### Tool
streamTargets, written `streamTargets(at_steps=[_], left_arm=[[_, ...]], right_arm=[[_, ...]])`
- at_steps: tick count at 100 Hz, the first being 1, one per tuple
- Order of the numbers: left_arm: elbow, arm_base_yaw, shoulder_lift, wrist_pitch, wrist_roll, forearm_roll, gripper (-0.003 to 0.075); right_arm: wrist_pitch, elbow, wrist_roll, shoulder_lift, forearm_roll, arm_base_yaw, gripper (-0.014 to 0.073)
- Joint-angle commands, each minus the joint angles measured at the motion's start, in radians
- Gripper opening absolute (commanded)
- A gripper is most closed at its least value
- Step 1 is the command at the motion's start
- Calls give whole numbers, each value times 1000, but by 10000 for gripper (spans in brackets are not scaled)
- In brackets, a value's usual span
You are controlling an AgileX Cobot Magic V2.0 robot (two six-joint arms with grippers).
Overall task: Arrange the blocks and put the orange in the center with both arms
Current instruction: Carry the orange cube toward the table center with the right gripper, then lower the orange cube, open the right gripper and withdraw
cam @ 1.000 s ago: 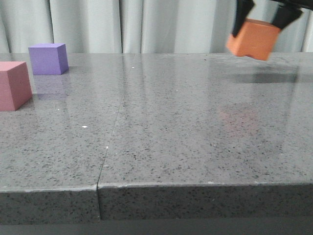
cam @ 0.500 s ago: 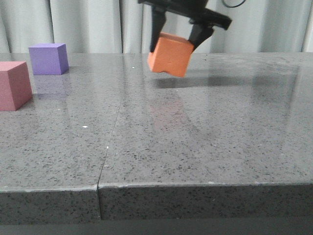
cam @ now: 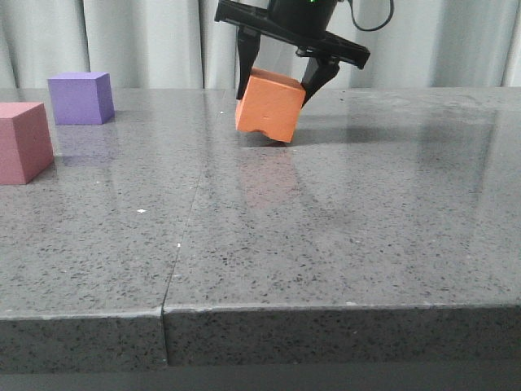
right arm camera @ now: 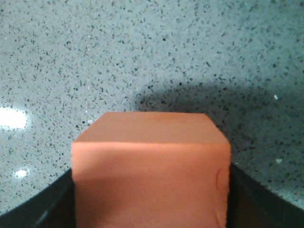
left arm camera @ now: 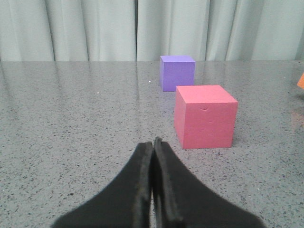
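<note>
My right tool (cam: 280,80) clamps the orange (cam: 269,105), tilted, low over mid-desk (cam: 326,212). Left tool (left arm camera: 153,147) is together, idle. Purple (cam: 80,98) and pink (cam: 23,142) remain unarranged: 2 left.

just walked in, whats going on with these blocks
The right gripper is shut on the orange block, holding it tilted near the middle of the grey stone table, low enough that its lower edge looks at or just above the surface. The purple block and pink-red block sit apart from each other on the table's left side. The left gripper is shut and empty, with the pink-red block ahead of its fingers.
</note>
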Motion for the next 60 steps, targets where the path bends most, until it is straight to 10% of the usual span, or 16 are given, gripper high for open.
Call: streamTargets(at_steps=[1,13,60], left_arm=[[39,2,-28,-83,1,-10,-20],[39,2,-28,-83,1,-10,-20],[39,2,-28,-83,1,-10,-20]], right_arm=[[88,-34,-2,-61,19,-2,459],[88,-34,-2,-61,20,-2,668],[88,-34,-2,-126,17,2,643]])
